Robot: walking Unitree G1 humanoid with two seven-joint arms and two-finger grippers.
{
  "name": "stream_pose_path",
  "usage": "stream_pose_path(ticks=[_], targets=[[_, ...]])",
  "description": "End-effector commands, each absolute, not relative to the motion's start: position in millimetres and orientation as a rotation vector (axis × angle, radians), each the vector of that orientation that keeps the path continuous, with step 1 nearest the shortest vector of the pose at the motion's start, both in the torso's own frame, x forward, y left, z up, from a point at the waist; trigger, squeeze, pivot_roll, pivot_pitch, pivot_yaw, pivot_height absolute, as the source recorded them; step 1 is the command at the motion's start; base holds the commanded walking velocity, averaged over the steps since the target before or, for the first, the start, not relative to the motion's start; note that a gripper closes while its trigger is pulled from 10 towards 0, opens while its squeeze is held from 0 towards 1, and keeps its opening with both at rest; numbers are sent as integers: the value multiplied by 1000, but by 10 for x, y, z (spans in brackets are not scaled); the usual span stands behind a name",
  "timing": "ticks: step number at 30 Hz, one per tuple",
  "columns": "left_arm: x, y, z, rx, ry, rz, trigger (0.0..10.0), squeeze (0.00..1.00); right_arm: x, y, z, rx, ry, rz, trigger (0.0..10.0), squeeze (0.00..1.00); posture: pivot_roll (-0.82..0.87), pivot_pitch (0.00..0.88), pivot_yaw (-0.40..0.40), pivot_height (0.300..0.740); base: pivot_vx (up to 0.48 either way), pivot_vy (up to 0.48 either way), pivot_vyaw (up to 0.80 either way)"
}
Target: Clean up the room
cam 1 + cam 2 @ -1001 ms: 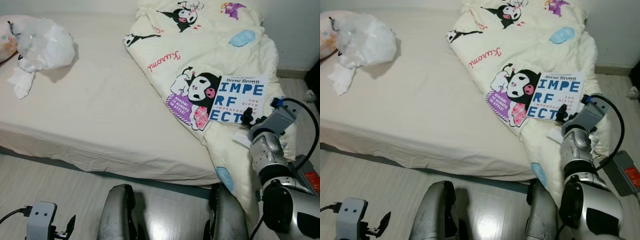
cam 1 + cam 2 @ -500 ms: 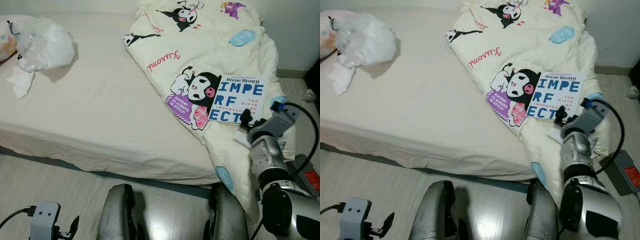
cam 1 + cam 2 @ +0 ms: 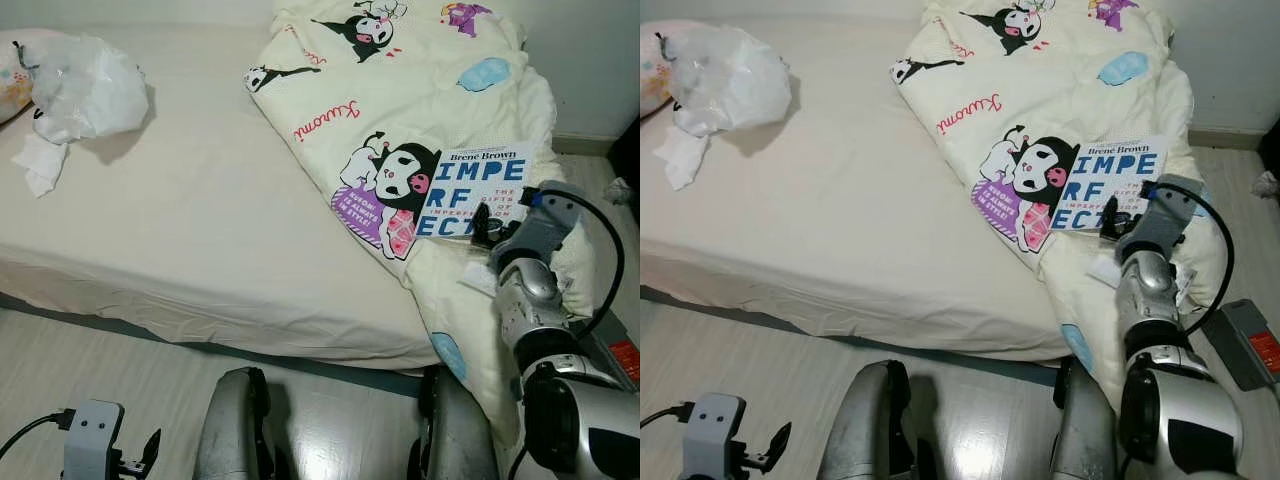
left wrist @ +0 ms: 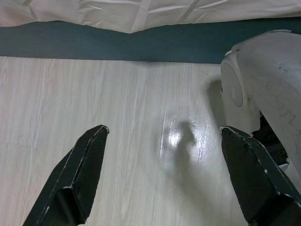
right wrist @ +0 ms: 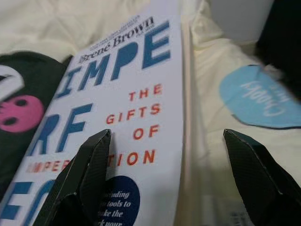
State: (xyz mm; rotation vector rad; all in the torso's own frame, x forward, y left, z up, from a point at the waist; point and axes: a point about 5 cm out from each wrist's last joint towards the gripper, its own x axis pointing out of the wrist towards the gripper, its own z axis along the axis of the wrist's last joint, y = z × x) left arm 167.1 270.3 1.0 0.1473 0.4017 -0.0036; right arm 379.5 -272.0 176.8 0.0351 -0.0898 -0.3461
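Head eyes look down over the bed [image 3: 200, 230]; the right wrist camera sits close on the book [image 5: 131, 117], shared with them; the left faces floor [image 4: 117, 141].

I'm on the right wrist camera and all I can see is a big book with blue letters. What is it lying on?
Observer: The white paperback book with blue letters lies on a cream cartoon-print quilt, right where the quilt spills over the bed's edge.
Operator: What's my other claw doing?
Observer: The left claw hangs open, low over the pale wooden floor.
Operator: Is there more mess up there?
Observer: Yes, a crumpled white plastic bag sits at the far left of the cream mattress.
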Motion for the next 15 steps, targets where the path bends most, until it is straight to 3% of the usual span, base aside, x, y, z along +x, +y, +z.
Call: stream_pose_path(ticks=[1,6,15], targets=[[1545,2783,-66,149,464,23,10000,0,3771,-2711,1650,17,-37,-351,10000,0,189,331,139,495,0,0,0],[1556,2769,-53,149,458,22,10000,0,3763,-2729,1649,32,-42,-369,10000,0,195,336,142,495,0,0,0],[1571,2732,-66,141,457,18,10000,0,3830,-2521,1715,69,-104,-241,10000,0,192,331,141,495,0,0,0]])
